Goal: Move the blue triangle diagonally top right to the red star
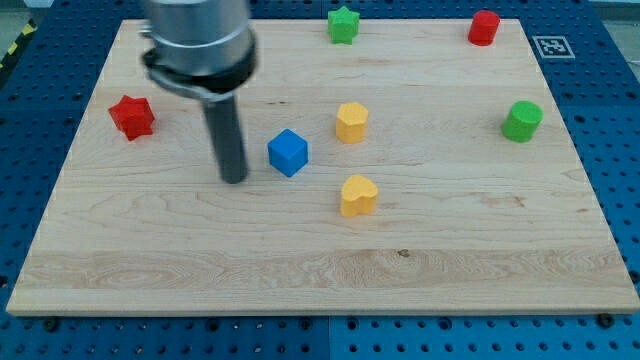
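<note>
My tip [234, 181] rests on the counter [300, 270] just left of the blue block [288, 152], which reads more as a cube than a triangle; no other blue piece shows. There is no claw, only the rod. The red star [131, 116] lies well to the view's left. I judge this the approach step: next, get behind the block and push starward. A square tag at top right is unreadable.

Wooden board [330, 270] (seven coloured blocks)
</note>
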Tool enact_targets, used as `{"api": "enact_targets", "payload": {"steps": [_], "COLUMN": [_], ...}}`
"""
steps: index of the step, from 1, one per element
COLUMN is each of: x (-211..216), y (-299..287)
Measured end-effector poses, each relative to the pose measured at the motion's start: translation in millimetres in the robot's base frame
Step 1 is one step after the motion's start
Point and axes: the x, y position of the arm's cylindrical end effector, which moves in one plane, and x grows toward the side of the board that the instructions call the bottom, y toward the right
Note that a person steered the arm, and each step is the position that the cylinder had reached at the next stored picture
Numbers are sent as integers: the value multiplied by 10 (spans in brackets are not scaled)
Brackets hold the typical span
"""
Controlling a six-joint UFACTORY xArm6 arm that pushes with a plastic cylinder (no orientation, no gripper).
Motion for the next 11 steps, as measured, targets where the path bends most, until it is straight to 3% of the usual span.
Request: {"api": "enact_targets", "payload": {"steps": [1, 2, 3, 4, 8, 11], "x": [-76, -523, -639, -646, -1402, -1377], "y": [-825, -1334, -1472, -1416, -593, -910]}}
